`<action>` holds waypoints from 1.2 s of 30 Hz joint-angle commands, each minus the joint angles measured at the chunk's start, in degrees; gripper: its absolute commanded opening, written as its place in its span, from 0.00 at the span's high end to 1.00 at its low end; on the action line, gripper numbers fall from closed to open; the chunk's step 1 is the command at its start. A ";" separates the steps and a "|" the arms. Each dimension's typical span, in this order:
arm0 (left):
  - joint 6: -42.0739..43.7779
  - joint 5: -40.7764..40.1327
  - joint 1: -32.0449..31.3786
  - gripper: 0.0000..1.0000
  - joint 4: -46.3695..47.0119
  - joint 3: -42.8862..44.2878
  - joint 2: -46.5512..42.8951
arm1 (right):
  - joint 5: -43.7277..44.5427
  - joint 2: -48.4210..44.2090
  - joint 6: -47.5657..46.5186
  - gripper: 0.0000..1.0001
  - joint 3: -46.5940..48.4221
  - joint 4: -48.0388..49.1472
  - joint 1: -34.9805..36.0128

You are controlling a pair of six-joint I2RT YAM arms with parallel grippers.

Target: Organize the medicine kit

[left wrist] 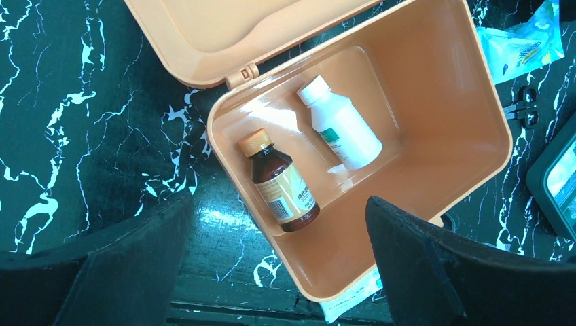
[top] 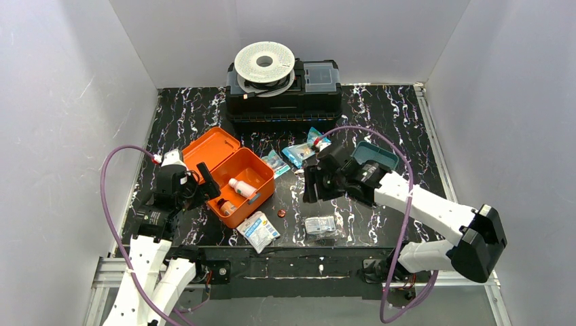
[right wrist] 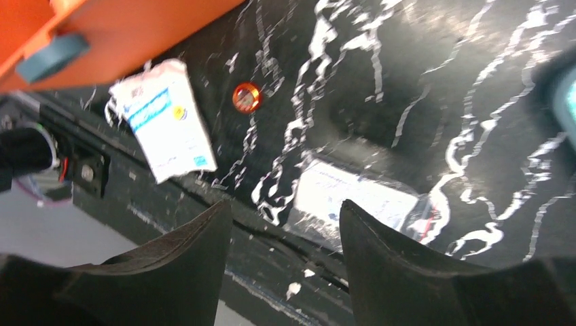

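The medicine kit is an orange box lying open at the table's left, lid flung back. Inside it lie a white bottle and a brown bottle. Its teal inner tray sits apart on the right, behind my right arm. My left gripper hovers over the box's near-left corner, open and empty. My right gripper hangs open above the table, just behind a clear flat packet, with nothing between its fingers.
A white-and-blue sachet lies against the kit's front corner, with a copper coin beside it. Blue packets are scattered behind the kit. A black toolbox carrying a white spool stands at the back.
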 commanded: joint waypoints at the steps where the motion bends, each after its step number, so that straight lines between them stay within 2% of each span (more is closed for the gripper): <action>1: 0.34 -0.66 -0.12 0.02 -0.43 0.03 -0.11 | -2.93 0.94 0.53 0.32 -1.41 5.46 5.53; 6: 0.25 -0.83 -0.12 0.02 -0.55 0.12 -0.02 | -6.04 4.21 4.07 0.28 -3.27 12.07 10.75; 14: 0.25 -0.93 -0.09 0.02 -0.58 0.12 0.13 | -4.90 12.12 9.02 0.26 -3.67 20.06 16.73; 26: 0.23 -0.75 -0.12 0.02 -0.56 0.12 0.14 | -4.67 19.71 13.22 0.22 -7.27 31.82 17.54; 36: 0.34 -0.66 -0.12 0.02 -0.43 0.12 0.18 | -4.19 23.64 16.40 0.24 -8.13 37.38 18.12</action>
